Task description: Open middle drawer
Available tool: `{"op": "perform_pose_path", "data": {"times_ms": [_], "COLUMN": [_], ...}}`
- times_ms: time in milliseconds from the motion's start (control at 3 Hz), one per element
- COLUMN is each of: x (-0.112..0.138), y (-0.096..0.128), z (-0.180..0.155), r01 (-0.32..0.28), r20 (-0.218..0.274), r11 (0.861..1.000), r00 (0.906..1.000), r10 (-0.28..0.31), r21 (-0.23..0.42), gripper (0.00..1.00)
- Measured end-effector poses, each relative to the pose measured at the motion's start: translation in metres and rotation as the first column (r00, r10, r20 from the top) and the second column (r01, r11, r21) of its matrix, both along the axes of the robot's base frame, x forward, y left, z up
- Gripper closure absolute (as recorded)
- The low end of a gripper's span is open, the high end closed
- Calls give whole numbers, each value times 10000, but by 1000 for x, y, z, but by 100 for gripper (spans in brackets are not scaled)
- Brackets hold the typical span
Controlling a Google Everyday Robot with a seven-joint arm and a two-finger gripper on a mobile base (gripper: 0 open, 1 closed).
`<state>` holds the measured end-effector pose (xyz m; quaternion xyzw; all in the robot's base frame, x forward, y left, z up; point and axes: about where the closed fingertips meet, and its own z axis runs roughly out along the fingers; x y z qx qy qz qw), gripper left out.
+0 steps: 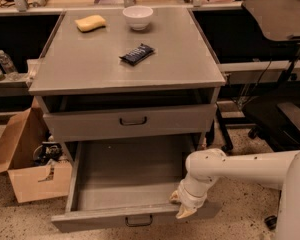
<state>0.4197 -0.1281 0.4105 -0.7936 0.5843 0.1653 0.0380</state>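
The middle drawer (102, 218) of the grey metal cabinet is pulled well out toward me. Its shallow grey inside (130, 176) is bare, and a small dark loop handle (138, 220) sits at the centre of its front panel. My gripper (183, 207), on the end of the white arm (240, 169), is at the right end of the drawer's front, against its top edge. The drawer above (90, 125), with its own loop handle (133, 120), is partly open. Anything below the open drawer is hidden.
On the cabinet top (90, 69) lie a yellow sponge (90, 22), a white bowl (138, 17) and a dark snack bar (137, 54). An open cardboard box (30, 181) stands on the floor at the left. A black chair (285, 114) stands at the right.
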Motion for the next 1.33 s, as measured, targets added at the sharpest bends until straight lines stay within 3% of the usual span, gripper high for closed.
{"op": "perform_pose_path", "data": {"times_ms": [333,1333], "x": [0,0], "y": [0,0], "z": [0,0], "r01": [0,0], "r20": [0,-2], "r11": [10000,10000], "r00": [10000,10000], "r10": [0,0], "r21": [0,0], "gripper": [82,5]}}
